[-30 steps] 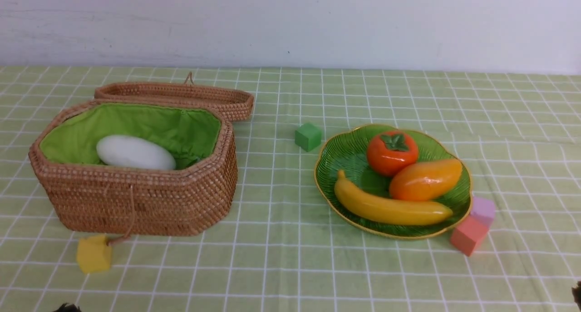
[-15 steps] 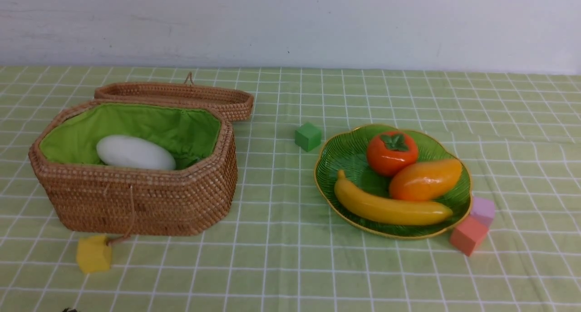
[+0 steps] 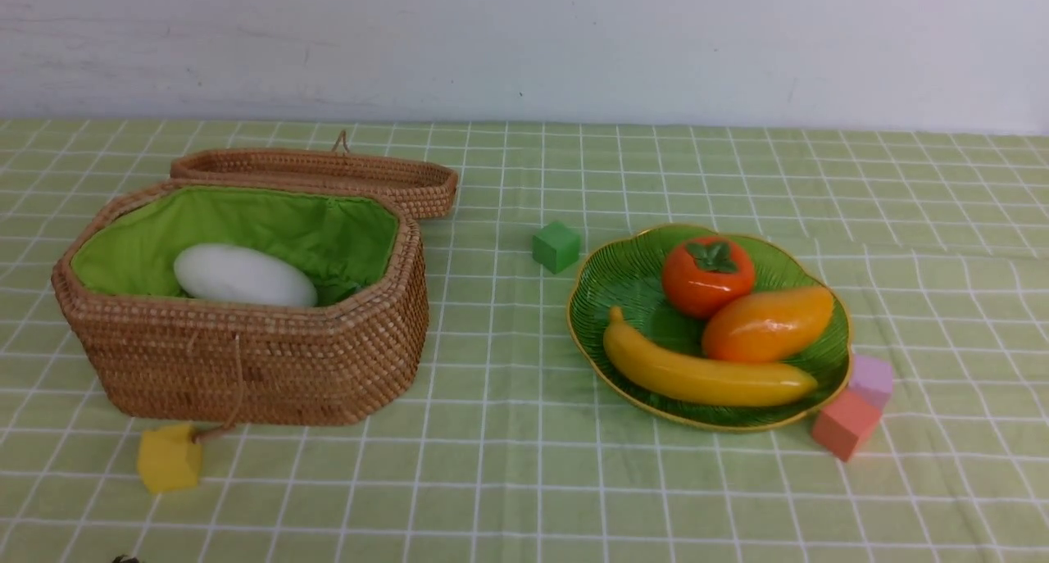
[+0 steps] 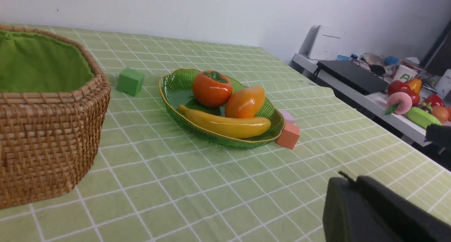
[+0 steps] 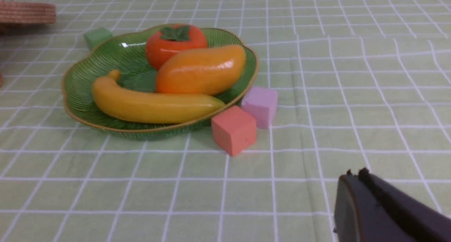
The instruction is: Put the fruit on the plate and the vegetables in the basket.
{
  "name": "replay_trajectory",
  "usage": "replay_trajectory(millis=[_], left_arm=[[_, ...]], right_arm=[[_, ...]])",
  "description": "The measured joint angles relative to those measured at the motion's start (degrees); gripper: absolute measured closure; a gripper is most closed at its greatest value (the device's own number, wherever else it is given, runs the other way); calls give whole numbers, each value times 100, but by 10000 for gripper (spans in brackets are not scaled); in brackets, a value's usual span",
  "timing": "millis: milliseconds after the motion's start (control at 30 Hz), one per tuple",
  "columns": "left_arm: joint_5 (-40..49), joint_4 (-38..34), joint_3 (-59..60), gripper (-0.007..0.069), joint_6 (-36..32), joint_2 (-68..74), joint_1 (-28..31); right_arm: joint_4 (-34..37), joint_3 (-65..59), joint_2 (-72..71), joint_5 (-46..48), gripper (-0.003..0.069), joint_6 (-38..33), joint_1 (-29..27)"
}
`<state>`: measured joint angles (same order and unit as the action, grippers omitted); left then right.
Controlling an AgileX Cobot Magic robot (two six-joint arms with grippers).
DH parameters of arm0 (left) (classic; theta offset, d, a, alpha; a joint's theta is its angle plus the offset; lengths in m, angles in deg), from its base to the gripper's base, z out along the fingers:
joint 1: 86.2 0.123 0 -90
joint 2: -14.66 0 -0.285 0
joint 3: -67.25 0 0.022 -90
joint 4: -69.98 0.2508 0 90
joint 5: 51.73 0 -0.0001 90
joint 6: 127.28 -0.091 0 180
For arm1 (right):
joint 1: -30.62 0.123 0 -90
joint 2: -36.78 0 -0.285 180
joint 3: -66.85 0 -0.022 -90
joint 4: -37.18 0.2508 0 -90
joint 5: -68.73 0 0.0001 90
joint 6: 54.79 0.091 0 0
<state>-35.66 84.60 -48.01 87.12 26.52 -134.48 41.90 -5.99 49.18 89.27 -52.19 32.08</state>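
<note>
The desk (image 3: 524, 497), spread with a green checked cloth, runs past the picture edges on every side but the far one, where it ends at the white wall. The basket (image 3: 246, 358) stands on its left part with the lid (image 3: 328, 174) lying flat behind it; in the left wrist view only one corner of the basket shows, the rest cut off. Of the vegetables, only the white radish (image 3: 244, 276) can be seen against the green lining; the front wall hides its lower side, and whatever else lies deeper inside cannot be made out.

To the right sits the plate (image 3: 610, 280), carrying all the fruit: the banana (image 3: 705, 374) along the near rim, the mango (image 3: 766, 325) behind it and touching the persimmon (image 3: 706, 276).

Both arms are almost wholly out of the front view. The left end effector (image 4: 347, 180) shows only as a dark tip in its own wrist view, pads pressed together, holding nothing, above bare cloth well apart from the plate. The right end effector (image 5: 354, 175) looks the same in its wrist view: closed, empty, near the cubes but not touching them.

A pink cube (image 3: 844, 424) and a lilac cube (image 3: 873, 379) stand just beside the plate's near right rim, the lilac partly hidden by the pink. A green cube (image 3: 556, 246) sits beside the plate's far left edge, and a yellow cube (image 3: 169, 458) lies at the basket's cord.
</note>
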Motion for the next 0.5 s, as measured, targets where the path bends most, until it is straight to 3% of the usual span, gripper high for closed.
replay_trajectory(millis=[133, 500], left_arm=[[5, 0, 0, 603, 0, 0, 0], [6, 6, 0, 599, 0, 0, 0]], right_arm=[[62, -559, -472, -37, 679, -55, -41], [-62, -542, -516, 137, 677, -55, -41]])
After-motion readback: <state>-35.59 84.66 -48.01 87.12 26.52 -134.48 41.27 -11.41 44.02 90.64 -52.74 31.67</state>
